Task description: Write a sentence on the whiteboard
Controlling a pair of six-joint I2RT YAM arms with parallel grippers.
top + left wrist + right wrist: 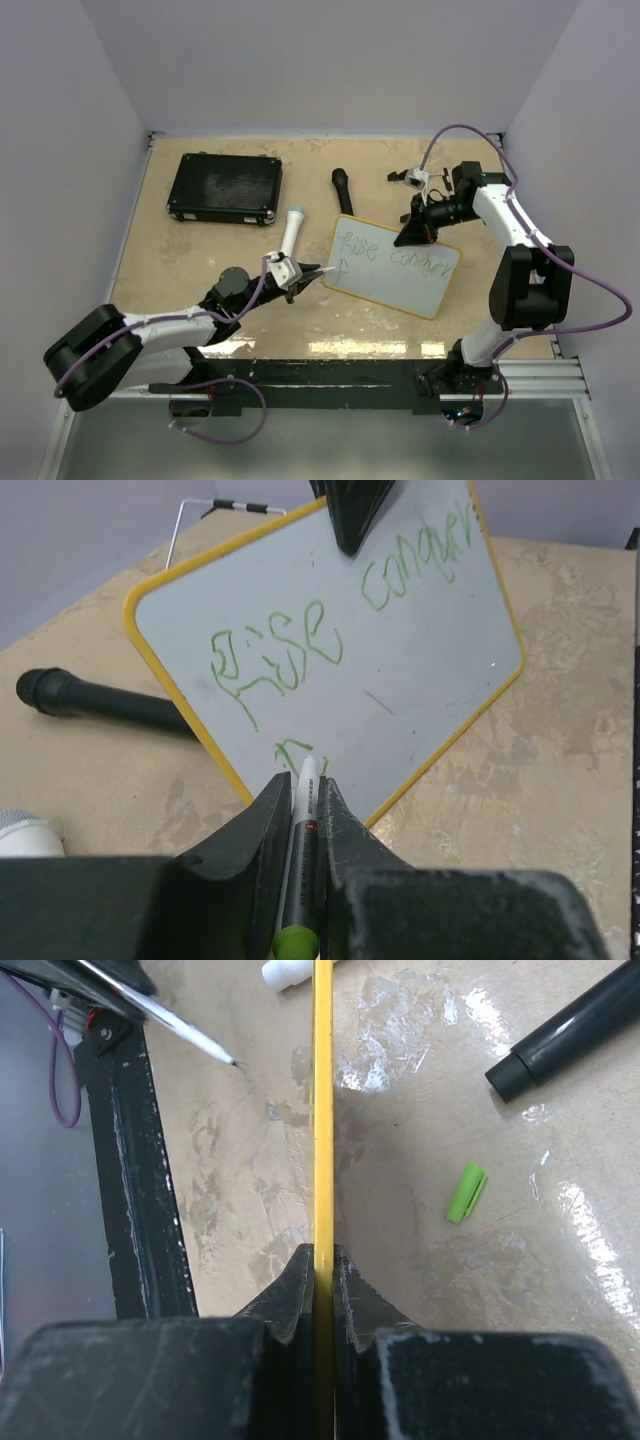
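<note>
Well, the whiteboard (400, 280) sat mid-table, its long axis running left to right and slanting nearer on the right. It was tipped up on its far edge, with the writing face turned toward the left arm. The right gripper (322, 1252) was clenched on the thin yellow rim at that far edge, and its own camera saw the board edge-on. The sentence (288, 660) ran along the long axis in wobbly green strokes: "Rise", then a word that looked like "Conquer", with a half-made letter below.

The left gripper (306, 782) was clamped on a slim marker (300, 870) with a grey barrel and a green butt. The marker pointed at the board's lower left, its white tip at the half-made letter.

A black rod (343, 190) lay behind the board's far left corner. A white cylinder (292, 228) lay just left of the board, near the left gripper. A small green cap (465, 1192) lay loose on the mottled tan table (180, 260) behind the board. A black ribbed case (224, 187), rectangular, lay well apart at the far left.
</note>
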